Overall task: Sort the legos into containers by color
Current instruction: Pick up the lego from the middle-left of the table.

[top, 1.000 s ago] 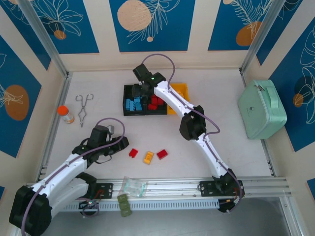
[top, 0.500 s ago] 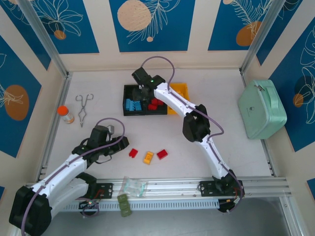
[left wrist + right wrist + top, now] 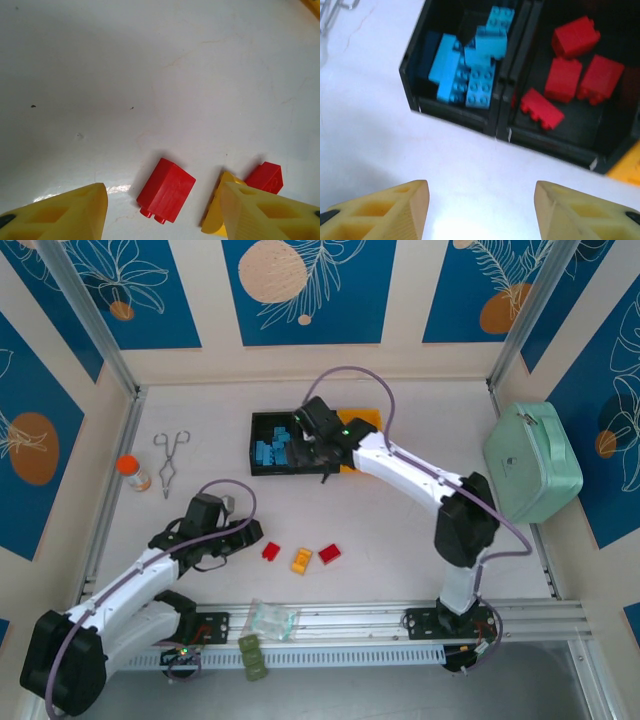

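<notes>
While the left claw (image 3: 162, 195) hangs low over the near-left part of the desk (image 3: 150, 60), its yellow fingers (image 3: 75, 210) stand spread wide and hold nothing. A red brick (image 3: 166, 190) lies flat on the desk just ahead of the gap between them. To the right of it a yellow-orange brick (image 3: 215, 215) lies partly hidden by the right finger, with a second red brick (image 3: 265, 177) just beyond it. From above, these three lie in a short row toward the near edge, just right of that claw.

Further right, toward the far edge, stand three joined bins. The left black bin (image 3: 412, 75) holds light blue bricks (image 3: 470, 70), the middle black bin (image 3: 550, 142) holds red bricks (image 3: 575, 75), and the yellow bin (image 3: 368, 422) ends the row. The right claw (image 3: 482, 195) hovers above the desk at the near side of the black bins, with its fingers spread apart and empty. The blue pile is ahead of its left finger and the red pile ahead of its right.
</notes>
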Robot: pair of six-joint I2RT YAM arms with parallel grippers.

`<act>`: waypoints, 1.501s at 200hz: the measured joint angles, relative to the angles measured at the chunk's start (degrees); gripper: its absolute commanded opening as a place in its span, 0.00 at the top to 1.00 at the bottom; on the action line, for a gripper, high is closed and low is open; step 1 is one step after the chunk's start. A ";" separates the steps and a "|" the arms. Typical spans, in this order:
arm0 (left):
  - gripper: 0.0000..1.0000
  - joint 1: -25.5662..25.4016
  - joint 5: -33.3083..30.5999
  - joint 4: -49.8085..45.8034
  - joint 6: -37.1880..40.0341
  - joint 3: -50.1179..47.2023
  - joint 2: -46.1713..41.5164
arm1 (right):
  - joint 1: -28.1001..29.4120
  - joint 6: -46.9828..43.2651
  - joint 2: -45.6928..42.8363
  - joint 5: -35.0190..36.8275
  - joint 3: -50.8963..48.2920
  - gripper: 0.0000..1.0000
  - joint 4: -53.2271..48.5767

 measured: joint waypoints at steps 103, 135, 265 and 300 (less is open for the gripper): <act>0.36 -11.82 -7.08 -8.79 6.69 12.98 16.52 | -2.43 8.17 -40.70 -10.84 -50.29 0.34 11.65; 0.34 -16.37 -13.03 -14.62 8.96 19.15 23.39 | -2.43 11.06 -47.45 -11.56 -54.84 0.33 12.20; 0.66 -22.51 -17.94 -20.37 11.87 24.17 35.93 | -2.14 14.08 -43.93 -12.87 -56.39 0.34 14.88; 0.74 -22.56 -17.94 -20.37 12.11 25.51 35.93 | -2.14 14.08 -43.93 -13.18 -56.39 0.34 15.17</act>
